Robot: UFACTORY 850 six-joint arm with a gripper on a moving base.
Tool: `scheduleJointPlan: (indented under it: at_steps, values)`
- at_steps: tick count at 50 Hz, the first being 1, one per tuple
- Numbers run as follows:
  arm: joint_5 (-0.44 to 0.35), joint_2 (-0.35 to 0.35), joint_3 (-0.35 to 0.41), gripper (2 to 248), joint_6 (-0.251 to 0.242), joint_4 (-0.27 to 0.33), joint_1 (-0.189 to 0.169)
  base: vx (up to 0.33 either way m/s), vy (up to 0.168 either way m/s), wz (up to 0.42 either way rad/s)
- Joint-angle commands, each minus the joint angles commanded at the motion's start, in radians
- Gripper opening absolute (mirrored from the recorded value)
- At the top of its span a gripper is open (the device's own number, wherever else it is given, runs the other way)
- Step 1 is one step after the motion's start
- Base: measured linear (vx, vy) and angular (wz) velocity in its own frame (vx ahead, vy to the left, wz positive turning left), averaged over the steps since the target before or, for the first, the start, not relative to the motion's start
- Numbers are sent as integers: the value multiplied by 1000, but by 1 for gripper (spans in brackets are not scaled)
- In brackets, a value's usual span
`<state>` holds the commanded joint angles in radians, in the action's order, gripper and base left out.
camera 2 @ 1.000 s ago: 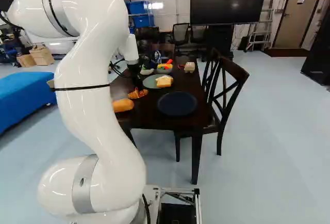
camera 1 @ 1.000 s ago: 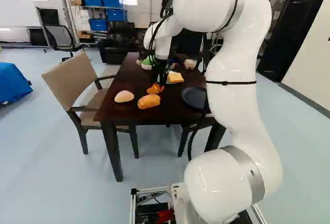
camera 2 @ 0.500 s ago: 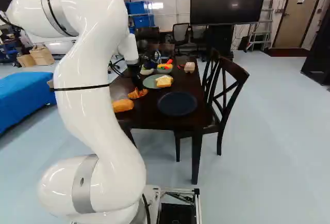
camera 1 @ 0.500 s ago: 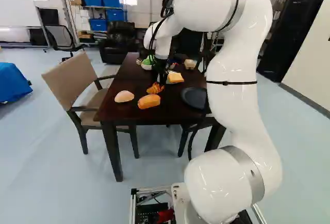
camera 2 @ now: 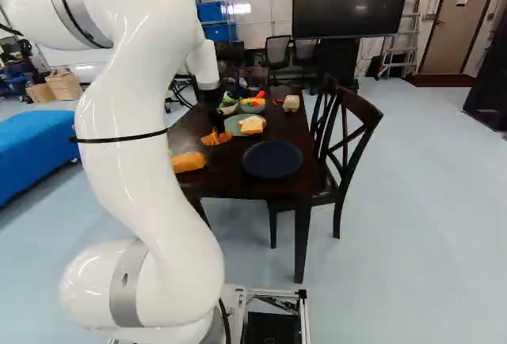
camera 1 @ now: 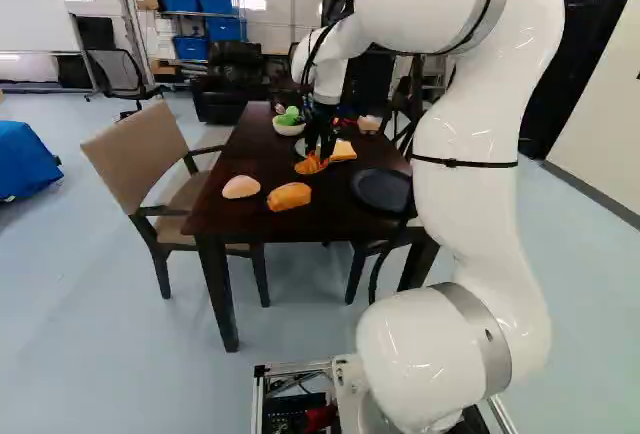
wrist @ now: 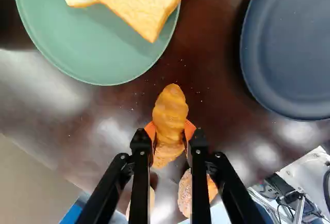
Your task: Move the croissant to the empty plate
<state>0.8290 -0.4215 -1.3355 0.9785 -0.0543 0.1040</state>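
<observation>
Across the table (camera 1: 342,216) I see a pale bun (camera 1: 240,187) and an oblong bread roll (camera 1: 289,196) at near left, then my gripper (camera 1: 314,157) grasping the croissant (wrist: 170,113) between its pads, sliced bread (wrist: 139,2) on a green plate (wrist: 103,64) farther off, and a dark blue plate (wrist: 294,53) right.

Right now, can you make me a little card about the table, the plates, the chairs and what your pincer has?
table: dark wood
pincer: shut on the croissant
green plate: bread slices on it
dark blue plate: empty
croissant's place: beyond both plates' rims, not yet on the blue one
tan armchair: at the left of the left base view
dark wooden chair: right of the table in the right base view
</observation>
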Motion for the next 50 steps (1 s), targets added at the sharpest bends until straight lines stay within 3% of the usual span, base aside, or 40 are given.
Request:
scheduleJointPlan:
  at_steps: [26, 50]
  values:
    - [97, 74, 7, 81, 0, 0, -95, 0, 0, 0]
    - [102, 55, -18, 81, 0, 0, -183, 0, 0, 0]
